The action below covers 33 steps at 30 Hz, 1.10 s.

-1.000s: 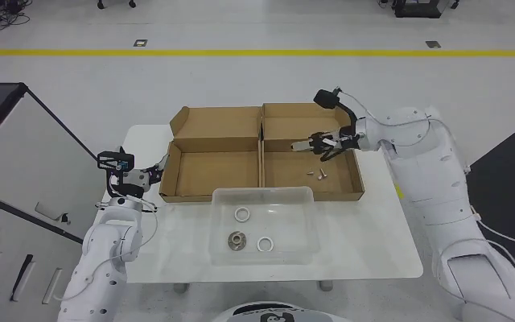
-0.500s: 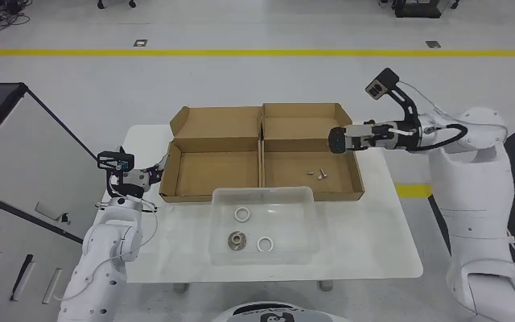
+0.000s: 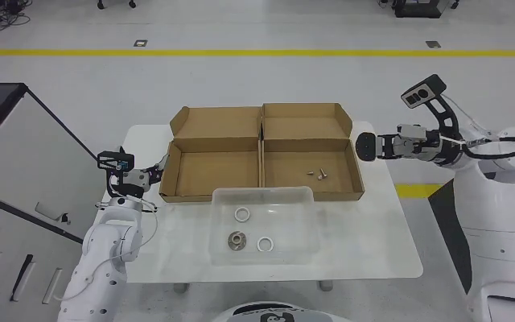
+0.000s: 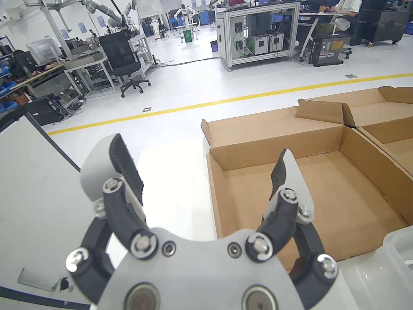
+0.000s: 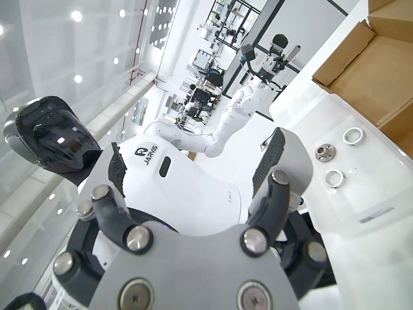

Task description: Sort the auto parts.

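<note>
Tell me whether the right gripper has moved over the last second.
Yes. The right gripper has pulled back from above the right cardboard box, crossing the box's outer wall, and now sits just outside that wall.

Three small parts (image 3: 319,171) inside right cardboard box (image 3: 286,173).

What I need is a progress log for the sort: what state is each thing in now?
left gripper: open, empty.
right gripper: open, empty.
left box: lid open, empty.
right box: lid open, three small bolts inside.
clear bin: uncovered, holds two rings and a flanged hub.
</note>
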Each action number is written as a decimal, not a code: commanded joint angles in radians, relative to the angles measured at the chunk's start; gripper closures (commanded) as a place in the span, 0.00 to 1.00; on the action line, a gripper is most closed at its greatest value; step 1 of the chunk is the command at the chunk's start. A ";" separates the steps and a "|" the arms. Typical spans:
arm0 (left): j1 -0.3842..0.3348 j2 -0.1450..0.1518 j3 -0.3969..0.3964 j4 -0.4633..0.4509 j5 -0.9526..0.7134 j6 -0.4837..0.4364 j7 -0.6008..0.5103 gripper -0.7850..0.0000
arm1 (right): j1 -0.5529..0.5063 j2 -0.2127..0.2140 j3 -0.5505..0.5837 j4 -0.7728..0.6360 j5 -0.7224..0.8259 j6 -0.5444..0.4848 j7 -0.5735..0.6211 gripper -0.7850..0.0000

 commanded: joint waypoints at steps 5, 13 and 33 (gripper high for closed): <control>0.000 0.000 0.000 0.000 0.000 0.000 0.000 0.00 | 0.001 0.000 0.000 0.000 -0.001 0.000 0.000 0.00; 0.000 0.000 0.000 0.000 0.000 0.000 0.000 0.00 | 0.001 0.000 0.000 0.000 -0.001 0.000 0.000 0.00; -0.089 0.023 0.019 -0.209 0.044 -0.392 -0.286 0.00 | 0.001 0.000 0.000 0.000 -0.001 0.000 0.000 0.00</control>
